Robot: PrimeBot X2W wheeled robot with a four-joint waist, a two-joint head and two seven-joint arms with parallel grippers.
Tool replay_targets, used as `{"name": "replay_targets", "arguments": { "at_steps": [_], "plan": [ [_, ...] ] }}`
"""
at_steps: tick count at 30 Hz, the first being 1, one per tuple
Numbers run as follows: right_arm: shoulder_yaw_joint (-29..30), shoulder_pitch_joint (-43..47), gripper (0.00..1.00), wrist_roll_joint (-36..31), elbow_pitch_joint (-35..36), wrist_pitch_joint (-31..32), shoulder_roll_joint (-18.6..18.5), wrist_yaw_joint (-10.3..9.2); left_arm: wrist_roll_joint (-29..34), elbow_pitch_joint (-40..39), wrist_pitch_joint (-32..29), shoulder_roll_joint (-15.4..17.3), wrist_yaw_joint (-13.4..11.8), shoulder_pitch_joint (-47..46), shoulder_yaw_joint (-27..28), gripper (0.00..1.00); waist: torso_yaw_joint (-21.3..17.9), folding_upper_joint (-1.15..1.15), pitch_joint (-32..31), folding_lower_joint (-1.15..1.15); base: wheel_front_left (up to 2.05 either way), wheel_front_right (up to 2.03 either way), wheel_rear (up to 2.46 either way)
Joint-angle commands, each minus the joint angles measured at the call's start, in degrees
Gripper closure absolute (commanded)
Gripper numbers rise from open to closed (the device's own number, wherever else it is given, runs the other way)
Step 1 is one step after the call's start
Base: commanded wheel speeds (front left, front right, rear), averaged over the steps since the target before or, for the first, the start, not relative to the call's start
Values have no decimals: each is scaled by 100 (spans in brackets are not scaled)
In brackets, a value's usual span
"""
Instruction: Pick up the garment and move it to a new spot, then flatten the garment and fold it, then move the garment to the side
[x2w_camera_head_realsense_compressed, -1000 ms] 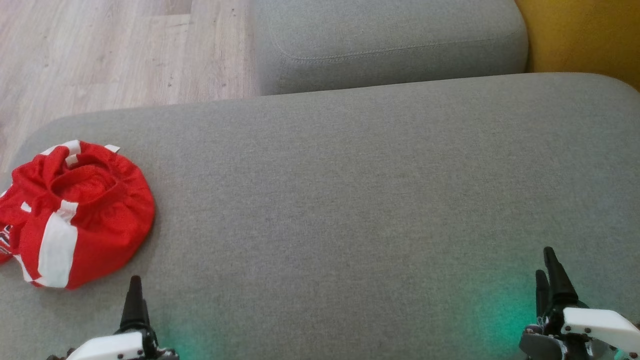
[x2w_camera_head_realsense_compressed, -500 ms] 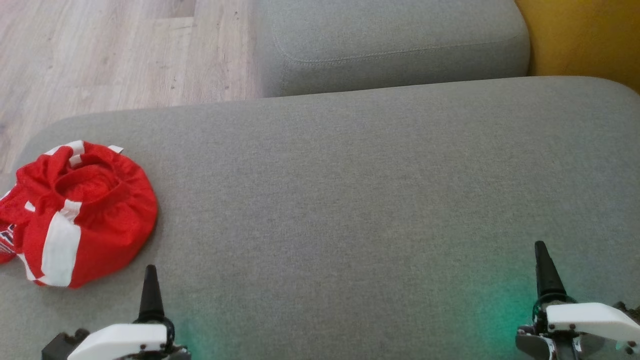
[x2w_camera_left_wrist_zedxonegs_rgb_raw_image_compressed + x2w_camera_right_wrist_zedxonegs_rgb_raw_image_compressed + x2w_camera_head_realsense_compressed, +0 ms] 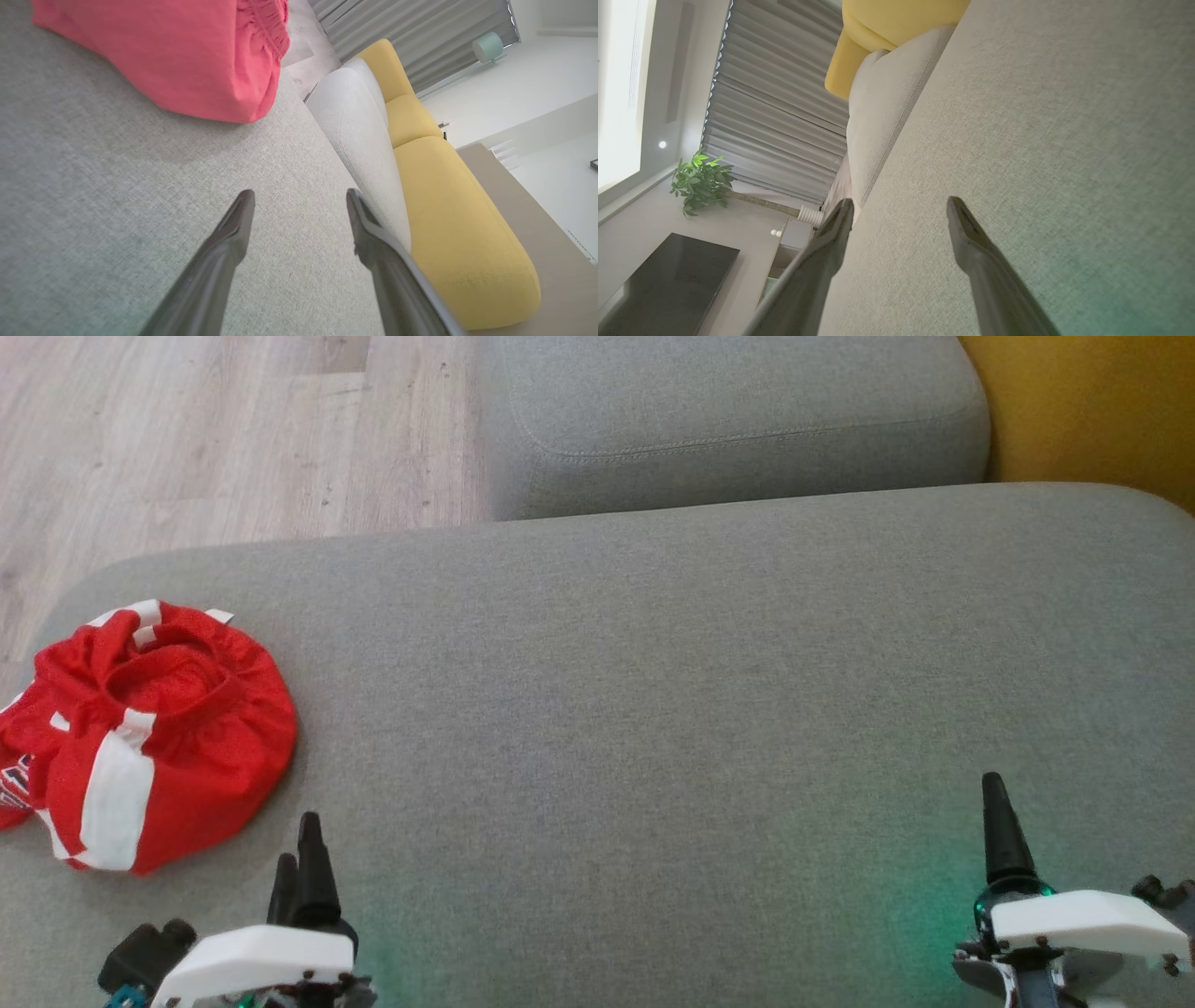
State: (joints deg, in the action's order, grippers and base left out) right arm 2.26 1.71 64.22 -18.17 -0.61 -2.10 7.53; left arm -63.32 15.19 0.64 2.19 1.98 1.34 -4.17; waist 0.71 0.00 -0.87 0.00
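The garment [image 3: 159, 733] is a crumpled red piece with white stripes, lying in a heap at the left end of the grey cushion [image 3: 653, 691]. Its red bulk [image 3: 187, 56] fills the upper left of the left wrist view. My left gripper [image 3: 301, 854] stands open just right of and below the heap, not touching it; in its wrist view the gripper [image 3: 299, 198] holds nothing between its fingers. My right gripper [image 3: 991, 803] is at the lower right, far from the garment, and in its wrist view the gripper [image 3: 900, 205] is open over bare cushion.
A second grey cushion [image 3: 728, 420] lies behind the first, with a yellow cushion [image 3: 1092, 401] at the top right. Wooden floor [image 3: 187, 439] shows at the upper left, past the cushion's left edge. A plant [image 3: 700, 182] and grey curtains [image 3: 770, 116] stand in the background.
The left gripper has moved right and a little up, nearer the garment's lower right edge. The right gripper has shifted slightly left and turned. The camera has shifted a little.
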Motion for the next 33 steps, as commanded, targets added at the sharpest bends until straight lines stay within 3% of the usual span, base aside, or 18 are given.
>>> {"name": "replay_targets", "arguments": {
  "at_steps": [1,33],
  "plan": [
    [-75,-200,0,-175,229,-68,-37,-2,175,-233,56,40,-14,-248,4,0,1,0,-1,0,0,0,0],
    [-778,-206,0,-2668,442,-626,-53,-3,2727,-591,618,58,-577,-329,-707,0,140,0,-69,0,0,0,0]
  ]
}}
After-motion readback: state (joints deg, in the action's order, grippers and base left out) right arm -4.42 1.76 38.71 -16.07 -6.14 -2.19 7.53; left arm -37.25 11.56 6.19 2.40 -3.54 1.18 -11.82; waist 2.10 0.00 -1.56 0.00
